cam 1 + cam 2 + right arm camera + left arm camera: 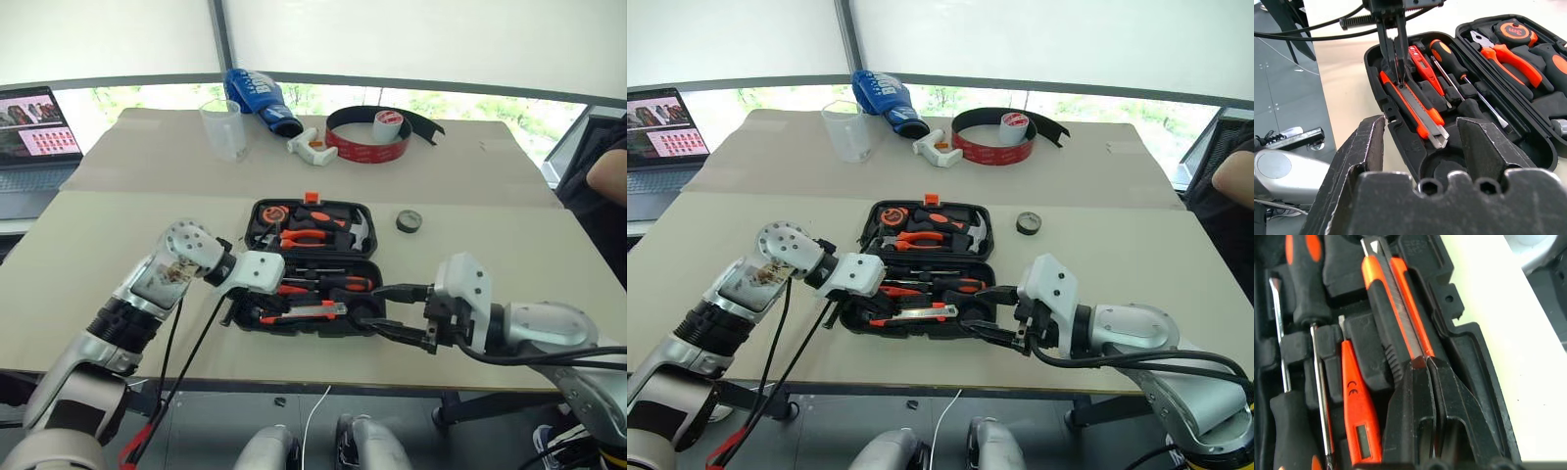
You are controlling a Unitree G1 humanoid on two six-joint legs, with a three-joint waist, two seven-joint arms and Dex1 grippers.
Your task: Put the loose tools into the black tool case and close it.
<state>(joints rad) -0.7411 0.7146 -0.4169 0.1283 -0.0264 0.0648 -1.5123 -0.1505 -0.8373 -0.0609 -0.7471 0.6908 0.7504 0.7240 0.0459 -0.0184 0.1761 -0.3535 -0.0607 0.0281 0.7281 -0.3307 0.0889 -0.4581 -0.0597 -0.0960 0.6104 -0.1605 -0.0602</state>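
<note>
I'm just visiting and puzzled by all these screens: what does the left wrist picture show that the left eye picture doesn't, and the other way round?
Left wrist alone: the small all-orange screwdriver's printed mark and little window, seen close.

Left eye alone: the small dark tape roll lying on the beige table outside the flat black plastic tool case, and the open right end effector.

Both: the left end effector, shut against the black-orange utility knife in the case.

Left fingers (1393, 46) pressed together pointing down; right fingers (1364, 147) spread wide.
</note>
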